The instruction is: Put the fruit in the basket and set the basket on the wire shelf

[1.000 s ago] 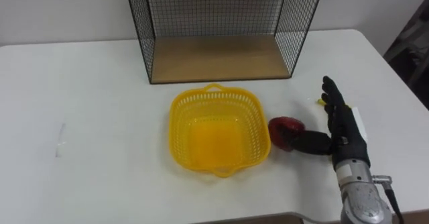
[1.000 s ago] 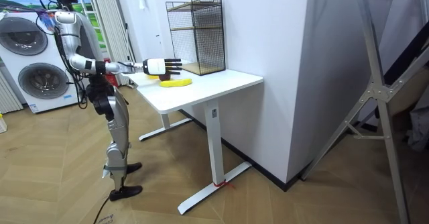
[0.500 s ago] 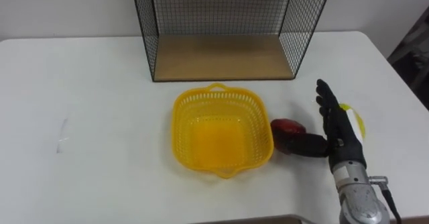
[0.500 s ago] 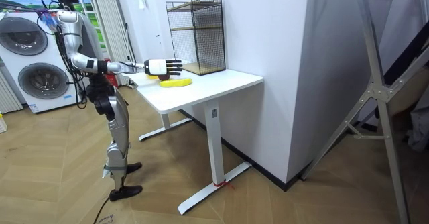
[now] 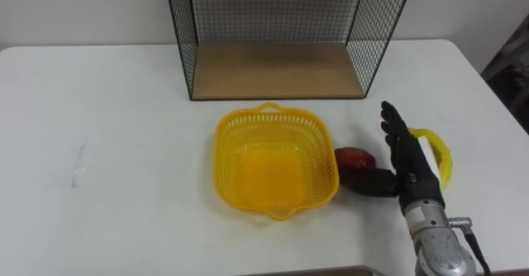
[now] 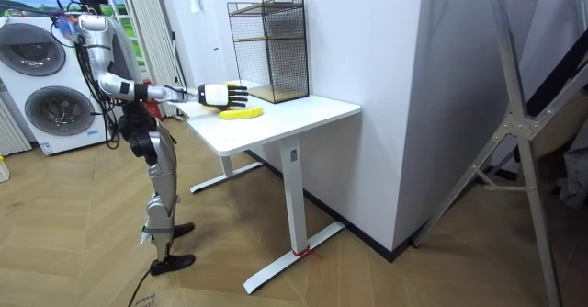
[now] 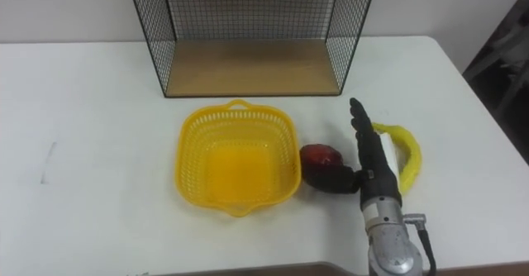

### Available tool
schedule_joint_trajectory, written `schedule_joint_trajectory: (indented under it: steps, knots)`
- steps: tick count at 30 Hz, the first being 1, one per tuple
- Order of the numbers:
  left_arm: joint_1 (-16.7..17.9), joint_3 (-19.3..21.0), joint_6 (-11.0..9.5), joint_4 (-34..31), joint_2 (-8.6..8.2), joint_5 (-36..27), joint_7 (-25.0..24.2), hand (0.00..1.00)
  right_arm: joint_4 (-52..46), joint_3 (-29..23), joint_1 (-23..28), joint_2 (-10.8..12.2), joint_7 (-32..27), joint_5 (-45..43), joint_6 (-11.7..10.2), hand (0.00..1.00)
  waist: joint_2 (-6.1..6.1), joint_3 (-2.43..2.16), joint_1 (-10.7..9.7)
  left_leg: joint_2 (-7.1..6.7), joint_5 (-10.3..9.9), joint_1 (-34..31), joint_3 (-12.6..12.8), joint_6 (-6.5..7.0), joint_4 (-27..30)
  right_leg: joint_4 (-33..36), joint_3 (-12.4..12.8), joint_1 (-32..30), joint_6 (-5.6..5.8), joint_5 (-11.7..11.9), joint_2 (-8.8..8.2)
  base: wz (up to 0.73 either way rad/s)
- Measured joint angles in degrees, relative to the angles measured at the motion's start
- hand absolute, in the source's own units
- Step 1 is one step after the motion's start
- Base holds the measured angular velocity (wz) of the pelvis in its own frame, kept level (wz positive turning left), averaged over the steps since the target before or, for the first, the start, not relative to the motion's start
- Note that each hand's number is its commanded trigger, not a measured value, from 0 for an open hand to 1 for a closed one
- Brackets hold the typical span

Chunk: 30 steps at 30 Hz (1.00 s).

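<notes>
An empty yellow basket sits on the white table in front of the wire shelf. A red apple lies just right of the basket. My right hand stands on edge right of the apple, fingers straight and pointing away from me. Its thumb reaches along the apple's near side and touches it. A yellow banana curves on the table right behind the hand. In the room view the right hand is stretched out over the table near the banana.
The wire shelf has a wooden floor and an open front facing the basket. The table's right edge is close beyond the banana. Bare white tabletop spreads to the left. I stand at the table's long side.
My right hand has slid left toward the apple, uncovering the banana on its right. The thumb now lies against the apple. Basket and apple have not moved.
</notes>
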Motion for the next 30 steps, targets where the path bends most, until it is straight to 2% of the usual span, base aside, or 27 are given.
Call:
schedule_joint_trajectory:
  steps: [2, 14, 15, 16, 17, 18, 21, 30]
  knots:
    - [0.0, 0.0, 0.0, 0.0, 0.09, 0.0, 0.0, 0.0, 0.0, 0.1, -0.1, 0.0, 0.7, -1.2, 0.7, 0.0, -0.02, 0.01, 0.0, 0.0, 0.0, -0.1, 0.0, 0.0, 0.1, 0.0, 0.0, 0.0, 0.0, 0.0, 0.0, 0.0]
    - [-0.1, 0.3, 0.0, -0.3, 0.54, 0.2, -2.5, 0.0, 1.0, 0.0, -0.2, -0.1, 2.7, -7.5, 0.7, 0.0, -0.03, 0.11, 0.1, 0.04, 0.0, -0.1, -0.2, -0.01, 0.6, 0.0, -0.2, -0.3, 0.0, 0.0, 0.01, 0.0]
    - [-0.2, 0.6, 0.0, -0.3, 0.52, 0.3, -2.6, 0.0, 1.7, -0.2, -0.3, -0.1, 3.2, -8.3, 0.3, 0.16, -0.11, 0.05, 0.1, 0.04, 0.0, -0.1, -0.2, -0.01, 0.6, 0.0, -0.2, -0.3, 0.0, 0.0, 0.02, 0.0]
    - [-0.2, 0.9, 0.0, -0.3, 0.52, 0.5, -2.6, 0.0, 2.0, -0.4, -0.4, -0.1, 3.6, -8.6, 0.1, 0.71, -0.17, -0.03, 0.1, 0.05, 0.0, -0.1, -0.2, -0.01, 0.6, 0.0, -0.2, -0.3, 0.0, 0.0, 0.02, 0.0]
    - [-0.2, 1.4, 0.0, -0.3, 0.57, 1.1, -2.6, 0.0, 3.2, -0.5, -0.7, -0.2, 3.9, -8.9, -0.2, 1.0, -0.29, -0.11, 0.1, 0.05, 0.0, -0.1, -0.2, -0.01, 0.6, 0.0, -0.4, -0.2, 0.0, 0.0, 0.03, 0.0]
    - [-0.1, 1.4, 0.0, -0.3, 0.65, 1.5, -2.6, 0.0, 4.7, -0.6, -1.3, -0.2, 4.1, -8.9, -0.9, 1.0, -0.4, -0.19, 0.1, 0.05, 0.0, 0.0, -0.2, -0.01, 0.6, 0.0, -0.4, 0.0, 0.0, 0.0, 0.03, 0.0]
    - [0.0, 1.4, 0.1, -0.3, 0.65, 1.6, -2.6, 0.0, 6.1, -1.3, -2.0, -0.1, 3.9, -9.7, -1.2, 1.0, -0.65, -0.23, 0.0, 0.01, -0.1, 0.2, -0.5, 0.01, 0.7, 0.0, -0.7, 0.5, -0.01, 0.0, 0.01, 0.04]
    - [0.1, 1.5, 0.5, -0.5, 0.66, 1.6, -2.6, 0.0, 9.4, -5.1, -4.8, -0.1, 2.5, -11.8, -0.4, 1.0, -0.9, -0.31, 0.0, 0.0, -0.1, 0.2, -1.9, -0.02, 1.3, -0.1, -2.0, 1.3, -0.02, 0.0, 0.08, 0.08]
